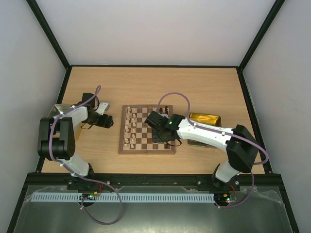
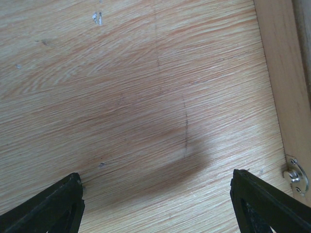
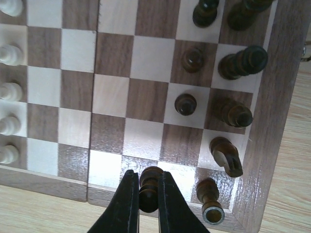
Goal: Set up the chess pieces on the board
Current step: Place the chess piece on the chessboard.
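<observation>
The chessboard point(image 1: 146, 130) lies mid-table. Cream pieces point(image 1: 129, 127) stand in rows along its left side; dark pieces point(image 1: 165, 110) stand at its far right. My right gripper point(image 1: 160, 135) hovers over the board's right half. In the right wrist view it point(image 3: 148, 194) is shut on a dark brown pawn point(image 3: 149, 184) above the board's near edge. Other dark pieces point(image 3: 235, 114) stand on the right files, one point(image 3: 210, 200) in the corner. Cream pawns point(image 3: 9, 90) line the left edge. My left gripper point(image 1: 108, 121) is open and empty over bare table point(image 2: 146, 107), left of the board.
A shiny yellow-gold tray point(image 1: 205, 119) lies right of the board behind the right arm. A dull tin point(image 1: 56, 112) sits at the table's left edge behind the left arm. A raised wooden edge with a metal bracket point(image 2: 295, 175) shows in the left wrist view.
</observation>
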Available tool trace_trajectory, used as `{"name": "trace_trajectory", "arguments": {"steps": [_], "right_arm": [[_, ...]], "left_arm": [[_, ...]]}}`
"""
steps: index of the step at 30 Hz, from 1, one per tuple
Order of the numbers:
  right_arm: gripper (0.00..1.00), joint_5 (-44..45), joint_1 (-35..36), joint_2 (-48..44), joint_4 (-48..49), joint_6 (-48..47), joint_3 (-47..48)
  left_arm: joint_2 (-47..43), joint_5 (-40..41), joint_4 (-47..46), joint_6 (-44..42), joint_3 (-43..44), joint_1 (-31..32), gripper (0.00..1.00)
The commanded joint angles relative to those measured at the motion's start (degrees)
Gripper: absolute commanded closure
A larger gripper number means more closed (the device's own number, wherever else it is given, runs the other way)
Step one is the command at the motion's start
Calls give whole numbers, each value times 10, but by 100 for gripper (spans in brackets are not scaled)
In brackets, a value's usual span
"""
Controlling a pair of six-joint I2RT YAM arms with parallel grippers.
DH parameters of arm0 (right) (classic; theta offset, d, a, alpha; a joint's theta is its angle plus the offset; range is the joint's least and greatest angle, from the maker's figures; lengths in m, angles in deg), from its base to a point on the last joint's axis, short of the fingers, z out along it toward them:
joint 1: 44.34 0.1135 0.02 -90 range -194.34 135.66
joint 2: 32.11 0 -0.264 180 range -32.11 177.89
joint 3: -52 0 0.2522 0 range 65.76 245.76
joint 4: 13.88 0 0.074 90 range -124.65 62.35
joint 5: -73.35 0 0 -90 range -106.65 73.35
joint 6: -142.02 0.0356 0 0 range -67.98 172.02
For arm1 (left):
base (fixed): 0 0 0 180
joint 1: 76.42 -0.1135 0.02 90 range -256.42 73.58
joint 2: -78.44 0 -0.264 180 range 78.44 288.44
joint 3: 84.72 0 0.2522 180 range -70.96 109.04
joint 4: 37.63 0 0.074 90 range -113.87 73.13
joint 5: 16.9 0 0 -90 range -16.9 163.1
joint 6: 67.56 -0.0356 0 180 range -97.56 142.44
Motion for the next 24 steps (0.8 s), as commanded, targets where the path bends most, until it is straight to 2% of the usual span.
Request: {"name": "trace_trajectory", "arguments": {"steps": [1,24], "right_arm": [[98,6,3,9,-13,1,-16],[98,18,-11,45,21,-11,-38]], "left_arm": [[-3,0,4,-2,0,2,17],[-5,3,3,-2,-4,2,17]]}}
